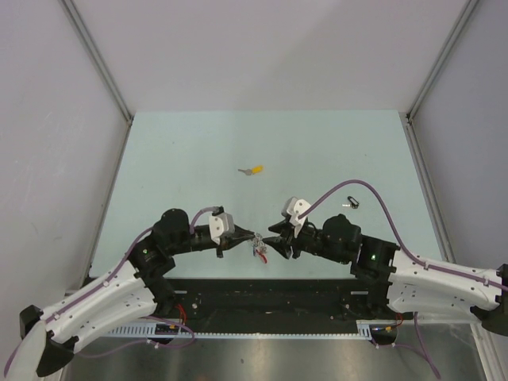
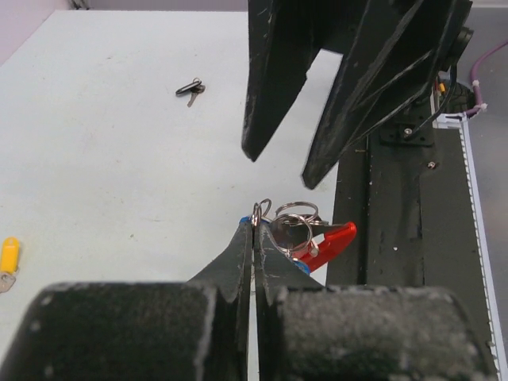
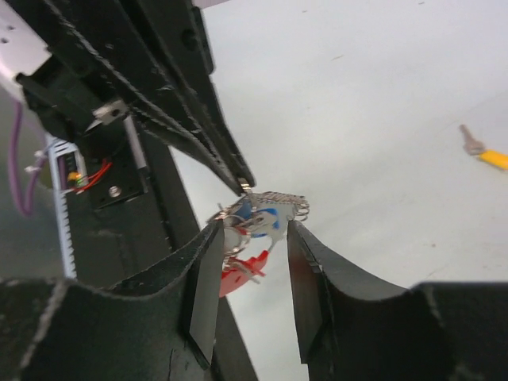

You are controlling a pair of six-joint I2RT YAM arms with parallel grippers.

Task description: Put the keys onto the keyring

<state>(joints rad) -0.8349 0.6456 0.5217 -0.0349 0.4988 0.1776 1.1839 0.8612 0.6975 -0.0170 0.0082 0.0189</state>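
At the near edge of the surface [image 1: 198, 151], just ahead of the arm bases, your left tool [image 2: 255, 228] is clenched on the keyring [image 2: 295, 209], pinching one thin silver loop edge-on between its tips. Your right tool [image 3: 254, 228] faces it tip to tip. Its jaws stand apart and grasp nothing, with the bundle sitting just at their mouth.

That bundle is the keyring's coils, the blue-capped key [image 3: 266, 218] tangled among them, and the red strap [image 2: 332, 240] trailing off to one side. Whether the blue key's hole is already threaded onto the wire cannot be told from these views.

Expect the lot to be light, hard and slippery. The ring is springy steel that will twist or pop out of a shallow pinch, and the chain and strap are limp and will swing. Take the key by its plastic cap, which looks broader and grippier than the bare blade. Keep the left hold on the ring's wire rather than the chain.

Further out, the yellow-capped key [image 1: 255, 170] lies flat mid-surface, well apart from both tools. A small black ring [image 1: 354, 202] lies off to the right. None of these things sits in a container; both lie bare on the surface.
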